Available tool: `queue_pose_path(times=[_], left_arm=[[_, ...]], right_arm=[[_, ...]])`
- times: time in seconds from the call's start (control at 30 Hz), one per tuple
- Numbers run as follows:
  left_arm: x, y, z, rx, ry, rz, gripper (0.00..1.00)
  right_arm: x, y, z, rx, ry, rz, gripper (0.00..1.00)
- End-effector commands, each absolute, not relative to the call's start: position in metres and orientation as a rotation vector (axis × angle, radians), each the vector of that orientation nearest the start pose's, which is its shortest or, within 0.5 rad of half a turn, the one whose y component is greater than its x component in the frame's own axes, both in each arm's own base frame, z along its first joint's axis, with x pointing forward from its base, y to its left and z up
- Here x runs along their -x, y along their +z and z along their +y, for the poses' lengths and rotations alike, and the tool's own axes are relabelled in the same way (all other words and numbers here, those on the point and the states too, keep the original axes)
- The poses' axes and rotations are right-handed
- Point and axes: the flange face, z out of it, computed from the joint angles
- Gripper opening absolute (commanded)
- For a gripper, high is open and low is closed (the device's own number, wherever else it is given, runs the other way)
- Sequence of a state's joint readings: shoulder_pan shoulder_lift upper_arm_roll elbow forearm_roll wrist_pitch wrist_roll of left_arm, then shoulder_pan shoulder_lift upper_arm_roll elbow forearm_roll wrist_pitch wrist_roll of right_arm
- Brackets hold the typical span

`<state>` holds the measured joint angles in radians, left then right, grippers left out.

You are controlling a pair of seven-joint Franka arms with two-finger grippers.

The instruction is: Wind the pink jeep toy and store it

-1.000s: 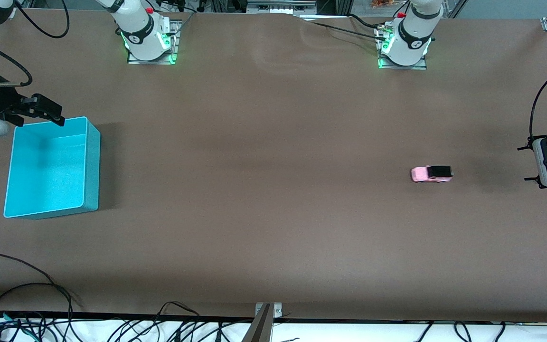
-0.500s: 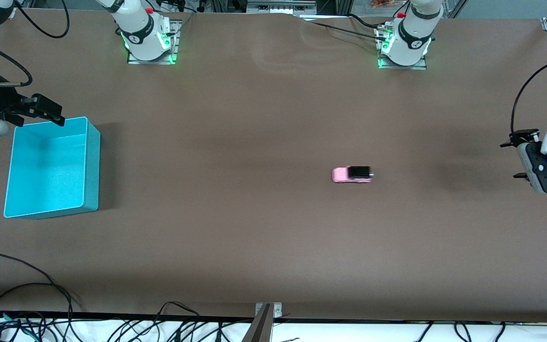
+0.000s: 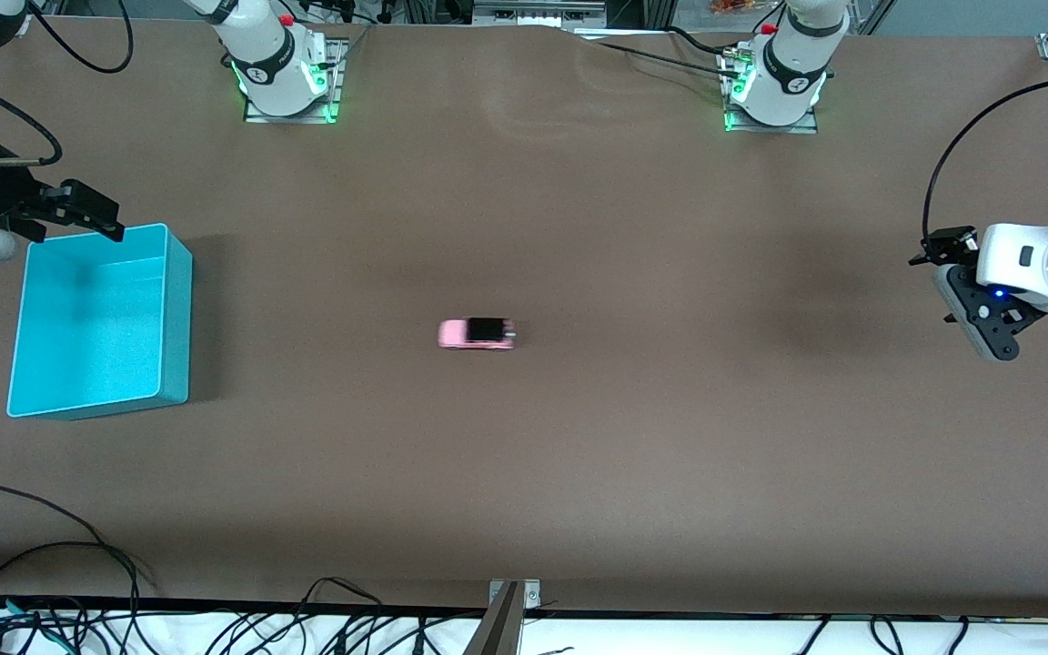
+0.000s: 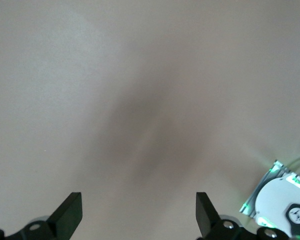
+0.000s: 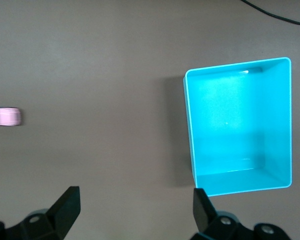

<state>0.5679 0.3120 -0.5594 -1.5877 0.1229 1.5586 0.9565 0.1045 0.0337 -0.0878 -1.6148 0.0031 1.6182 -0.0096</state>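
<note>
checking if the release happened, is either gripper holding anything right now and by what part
Nothing is held. The pink jeep toy sits free on the table. The left gripper and right gripper both have open, empty jaws.

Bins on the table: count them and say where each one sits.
1. The teal bin sits at the right arm's end of the table, empty, with the right claw over its rim. None look hidden.

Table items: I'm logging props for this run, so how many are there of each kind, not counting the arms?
Jeep: 1, pink, out on the bare table.
Bin: 1, teal, empty, at the right arm's end.
Total: 2.
</note>
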Motion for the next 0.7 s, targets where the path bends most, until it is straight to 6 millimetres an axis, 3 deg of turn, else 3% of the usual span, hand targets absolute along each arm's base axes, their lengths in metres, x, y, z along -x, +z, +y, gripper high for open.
queue_pose_path(times=[0.0, 0.33, 0.67], left_arm=[[-0.599, 0.471, 0.043, 2.896, 0.442, 1.458, 1.0], [-0.599, 0.472, 0.042, 2.901, 0.439, 1.446, 1.0], [-0.594, 0.492, 0.05, 2.893, 0.405, 1.4, 1.0]], right_arm=[[-0.569, 0.593, 0.01, 3.122, 0.038, -0.027, 1.0], [-0.569, 0.593, 0.01, 3.122, 0.041, -0.027, 1.0], [-0.569, 0.593, 0.01, 3.122, 0.041, -0.027, 1.0]])
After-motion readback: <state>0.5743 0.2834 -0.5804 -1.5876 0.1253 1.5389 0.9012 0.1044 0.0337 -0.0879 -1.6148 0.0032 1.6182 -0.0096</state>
